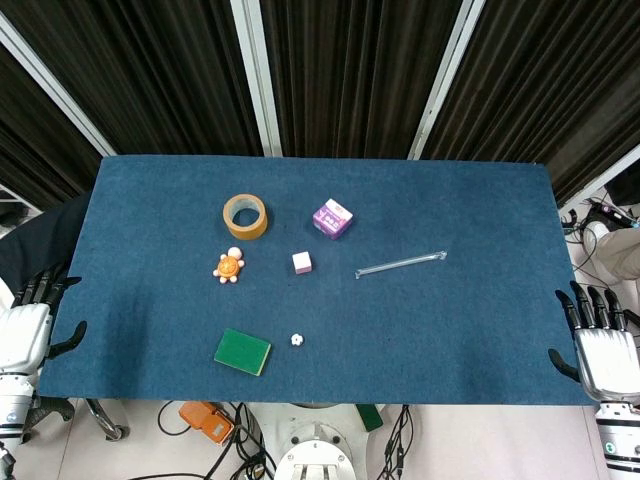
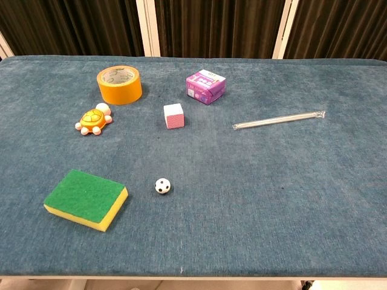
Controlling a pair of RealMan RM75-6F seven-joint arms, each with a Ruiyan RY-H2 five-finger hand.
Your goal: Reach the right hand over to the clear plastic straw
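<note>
The clear plastic straw (image 1: 400, 264) lies flat on the blue table, right of centre, slanting up to the right; the chest view shows the straw (image 2: 279, 119) at the right. My right hand (image 1: 603, 345) hangs off the table's right edge near the front corner, fingers apart, holding nothing, well to the right of the straw and nearer me. My left hand (image 1: 30, 320) rests off the left edge, also spread and empty. Neither hand appears in the chest view.
Left of the straw sit a purple box (image 1: 332, 218), a small pink cube (image 1: 302, 262), an orange tape roll (image 1: 245, 216), an orange turtle toy (image 1: 229, 266), a green sponge (image 1: 242, 351) and a tiny ball (image 1: 297, 340). Dark curtains hang behind the table.
</note>
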